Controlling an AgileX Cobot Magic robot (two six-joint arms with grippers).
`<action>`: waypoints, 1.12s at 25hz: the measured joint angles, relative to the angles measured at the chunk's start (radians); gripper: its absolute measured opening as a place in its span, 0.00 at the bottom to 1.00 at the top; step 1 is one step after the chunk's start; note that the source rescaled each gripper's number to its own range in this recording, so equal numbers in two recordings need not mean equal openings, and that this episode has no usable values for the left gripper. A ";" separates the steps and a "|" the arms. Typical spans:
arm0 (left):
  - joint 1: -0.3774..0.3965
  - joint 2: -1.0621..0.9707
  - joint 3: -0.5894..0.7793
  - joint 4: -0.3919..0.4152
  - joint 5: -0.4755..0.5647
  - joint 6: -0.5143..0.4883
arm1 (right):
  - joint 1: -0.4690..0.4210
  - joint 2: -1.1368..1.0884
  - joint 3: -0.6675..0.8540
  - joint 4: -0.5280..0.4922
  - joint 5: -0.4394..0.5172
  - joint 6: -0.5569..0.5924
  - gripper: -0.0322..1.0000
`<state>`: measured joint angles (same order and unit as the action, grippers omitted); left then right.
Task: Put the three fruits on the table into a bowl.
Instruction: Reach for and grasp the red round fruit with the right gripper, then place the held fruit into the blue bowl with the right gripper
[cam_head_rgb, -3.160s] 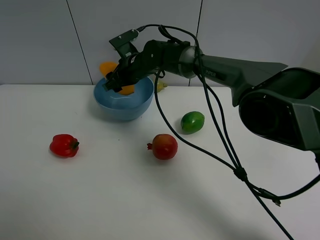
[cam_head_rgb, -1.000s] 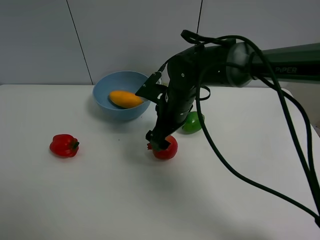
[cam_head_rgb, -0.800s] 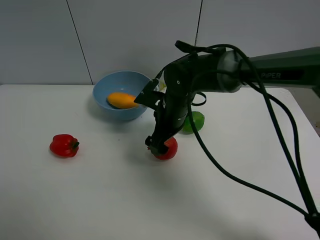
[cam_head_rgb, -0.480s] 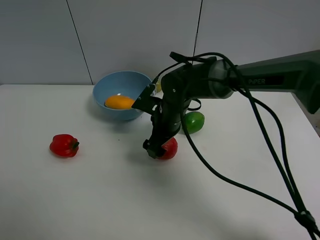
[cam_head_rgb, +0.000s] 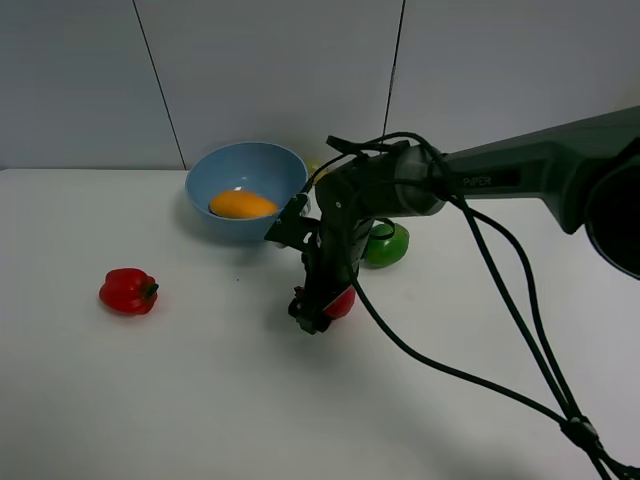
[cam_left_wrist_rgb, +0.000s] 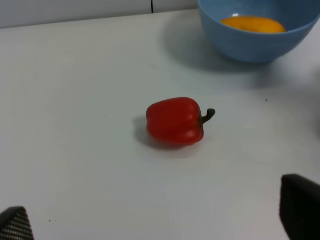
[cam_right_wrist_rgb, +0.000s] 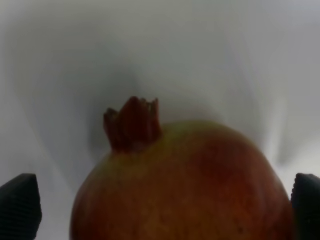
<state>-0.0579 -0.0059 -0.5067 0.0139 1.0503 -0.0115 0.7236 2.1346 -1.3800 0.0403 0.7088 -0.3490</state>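
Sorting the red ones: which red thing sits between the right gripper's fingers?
The pomegranate, with its small crown; the stemmed bell pepper lies well apart, untouched.

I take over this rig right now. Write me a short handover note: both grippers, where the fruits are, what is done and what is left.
Left gripper: open, empty, above the table, facing the red pepper.
Right gripper: lowered over the pomegranate, jaws open on either side of it, no firm grip visible yet.
Done: the mango lies in the blue bowl.
On the table: the pomegranate in front of the bowl, and the green fruit just behind the right arm.
To do: close on the pomegranate, carry it to the bowl, then fetch the green fruit. Leave the pepper alone.
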 joint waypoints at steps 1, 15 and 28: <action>0.000 0.000 0.000 0.000 0.000 0.000 | 0.000 0.006 0.000 0.000 0.000 0.000 1.00; 0.000 0.000 0.000 0.000 0.000 0.000 | 0.000 -0.031 0.001 -0.015 0.035 -0.007 0.26; 0.000 0.000 0.000 0.000 0.000 0.000 | 0.000 -0.358 -0.113 0.018 -0.222 0.070 0.26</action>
<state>-0.0579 -0.0059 -0.5067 0.0139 1.0503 -0.0115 0.7236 1.7768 -1.4926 0.0583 0.4872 -0.2786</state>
